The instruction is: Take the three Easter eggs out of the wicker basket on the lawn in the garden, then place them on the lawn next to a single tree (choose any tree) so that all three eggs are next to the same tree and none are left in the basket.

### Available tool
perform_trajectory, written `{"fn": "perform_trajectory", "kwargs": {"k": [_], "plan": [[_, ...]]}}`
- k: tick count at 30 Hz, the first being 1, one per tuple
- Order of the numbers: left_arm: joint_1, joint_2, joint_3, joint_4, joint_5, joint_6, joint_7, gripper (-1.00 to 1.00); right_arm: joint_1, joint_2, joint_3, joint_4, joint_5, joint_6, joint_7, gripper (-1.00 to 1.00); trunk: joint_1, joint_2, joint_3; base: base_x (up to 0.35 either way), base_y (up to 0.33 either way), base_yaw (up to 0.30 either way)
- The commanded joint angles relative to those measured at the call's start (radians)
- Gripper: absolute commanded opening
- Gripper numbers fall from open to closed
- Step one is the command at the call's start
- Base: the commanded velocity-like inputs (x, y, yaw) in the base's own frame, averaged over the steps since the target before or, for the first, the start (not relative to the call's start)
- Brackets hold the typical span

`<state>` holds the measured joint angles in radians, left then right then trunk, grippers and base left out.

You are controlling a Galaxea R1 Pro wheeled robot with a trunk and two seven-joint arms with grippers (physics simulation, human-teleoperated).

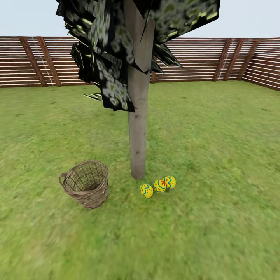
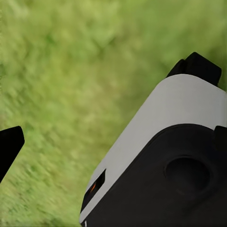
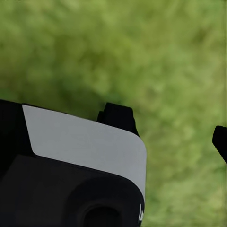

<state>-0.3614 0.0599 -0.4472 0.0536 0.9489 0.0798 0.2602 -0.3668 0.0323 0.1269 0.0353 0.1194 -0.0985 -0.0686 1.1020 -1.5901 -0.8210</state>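
Note:
Three yellow Easter eggs (image 1: 158, 186) with blue zigzags lie in a short row on the lawn (image 1: 217, 155), touching one another just right of the base of the tree (image 1: 138, 132), which has a thick pale trunk. The wicker basket (image 1: 86, 183) stands on the grass to the trunk's left, leaning slightly, and no egg shows inside it. In the left wrist view one black fingertip (image 2: 9, 147) sits at the picture's edge over blurred grass. The right wrist view shows a black fingertip (image 3: 220, 141) at its edge. Nothing is held by either gripper.
A white-and-black part of my own body (image 2: 165, 156) fills much of the left wrist view, and a similar part (image 3: 80, 165) sits in the right wrist view. A brown slatted fence (image 1: 202, 58) rings the garden. Dark foliage (image 1: 109, 46) hangs low around the trunk.

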Motion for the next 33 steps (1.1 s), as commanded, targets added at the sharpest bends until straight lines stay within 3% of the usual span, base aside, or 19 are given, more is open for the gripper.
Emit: {"fn": "perform_trajectory", "kwargs": {"k": [1,12,33], "plan": [[-0.001,0.0,-0.008,0.0,0.005,0.005,0.002,1.0,-0.001,0.0,0.003,0.003,0.01,-0.005,-0.007,1.0,0.0,0.0,-0.001,0.0,0.0,0.0],[-0.001,0.0,-0.008,0.0,0.005,0.005,0.003,1.0,-0.001,-0.004,0.002,0.005,0.008,-0.007,-0.007,1.0,0.0,0.0,0.0,0.0,0.0,0.0],[-0.001,0.0,-0.008,0.0,0.005,0.005,0.003,1.0,-0.001,-0.002,0.002,0.004,0.009,-0.007,-0.007,1.0,0.0,0.0,0.027,0.0,0.0,0.0]]}}
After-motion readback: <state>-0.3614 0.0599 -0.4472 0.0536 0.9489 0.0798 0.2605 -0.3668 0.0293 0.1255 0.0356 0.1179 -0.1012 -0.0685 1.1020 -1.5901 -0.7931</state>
